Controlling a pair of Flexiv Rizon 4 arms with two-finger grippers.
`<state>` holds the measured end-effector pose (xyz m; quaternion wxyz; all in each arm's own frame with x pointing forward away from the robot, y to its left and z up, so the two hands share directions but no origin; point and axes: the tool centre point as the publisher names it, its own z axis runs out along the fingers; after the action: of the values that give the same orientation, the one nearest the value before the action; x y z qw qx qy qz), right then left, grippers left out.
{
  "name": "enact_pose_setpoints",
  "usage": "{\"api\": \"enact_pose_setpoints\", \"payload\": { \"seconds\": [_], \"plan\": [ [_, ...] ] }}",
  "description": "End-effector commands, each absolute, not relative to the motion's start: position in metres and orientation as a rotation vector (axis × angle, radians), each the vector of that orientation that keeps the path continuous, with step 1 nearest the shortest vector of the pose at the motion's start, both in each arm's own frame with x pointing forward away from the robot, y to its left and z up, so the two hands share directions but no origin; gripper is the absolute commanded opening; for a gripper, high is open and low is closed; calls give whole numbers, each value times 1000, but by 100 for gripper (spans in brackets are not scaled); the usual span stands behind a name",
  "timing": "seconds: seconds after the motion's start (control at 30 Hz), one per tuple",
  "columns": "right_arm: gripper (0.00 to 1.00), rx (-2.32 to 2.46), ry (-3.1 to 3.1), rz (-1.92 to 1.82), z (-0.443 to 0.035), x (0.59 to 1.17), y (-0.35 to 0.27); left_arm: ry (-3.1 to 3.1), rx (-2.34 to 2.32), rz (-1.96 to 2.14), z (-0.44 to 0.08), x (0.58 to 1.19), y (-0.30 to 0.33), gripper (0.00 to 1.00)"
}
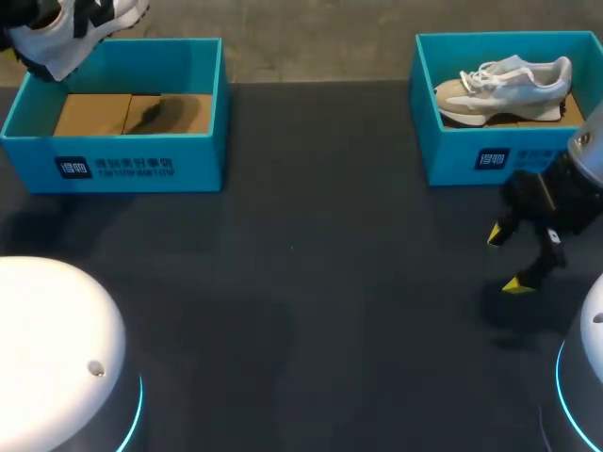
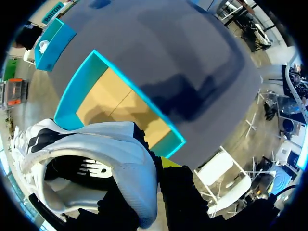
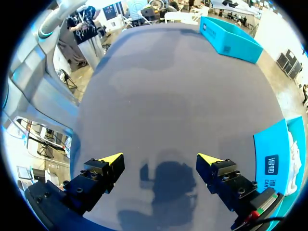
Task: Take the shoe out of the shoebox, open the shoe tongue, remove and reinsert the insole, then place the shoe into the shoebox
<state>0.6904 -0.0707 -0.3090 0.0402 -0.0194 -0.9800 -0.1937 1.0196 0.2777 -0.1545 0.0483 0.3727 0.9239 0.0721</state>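
Note:
A white and black shoe (image 1: 71, 28) hangs above the far left corner of the left blue shoebox (image 1: 113, 155). In the left wrist view my left gripper (image 2: 153, 167) is shut on the shoe (image 2: 96, 154) at its collar wall. One yellow fingertip (image 2: 168, 161) shows outside the shoe and the other finger is hidden inside it. The box (image 2: 72, 103) lies below, with only its cardboard floor showing. My right gripper (image 1: 507, 261) stands open over bare table in front of the right shoebox (image 1: 462, 155), its fingers (image 3: 111, 159) holding nothing.
The right shoebox holds a beige and white shoe (image 1: 504, 85). In the right wrist view that box (image 3: 272, 163) is beside the right gripper, and the left box (image 3: 231, 33) is far ahead across the dark table (image 1: 311, 282). Two white robot bases (image 1: 57, 358) stand at the near corners.

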Motion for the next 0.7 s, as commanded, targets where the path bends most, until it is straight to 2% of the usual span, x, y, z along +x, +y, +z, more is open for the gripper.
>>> {"api": "enact_pose_setpoints", "payload": {
  "seconds": [0.03,0.3,0.43,0.7],
  "plan": [
    [100,-61,-3004,-591,-309,690,-71,2644,1310,182,-157,1024,285,0],
    [100,-61,-3004,-591,-309,690,-71,2449,1689,252,-171,1054,308,0],
    [100,-61,-3004,-591,-309,690,-71,2337,1929,159,-181,1058,313,0],
    [100,-61,-3004,-591,-309,690,-71,2376,1906,219,-183,1061,314,0]
  ]
}}
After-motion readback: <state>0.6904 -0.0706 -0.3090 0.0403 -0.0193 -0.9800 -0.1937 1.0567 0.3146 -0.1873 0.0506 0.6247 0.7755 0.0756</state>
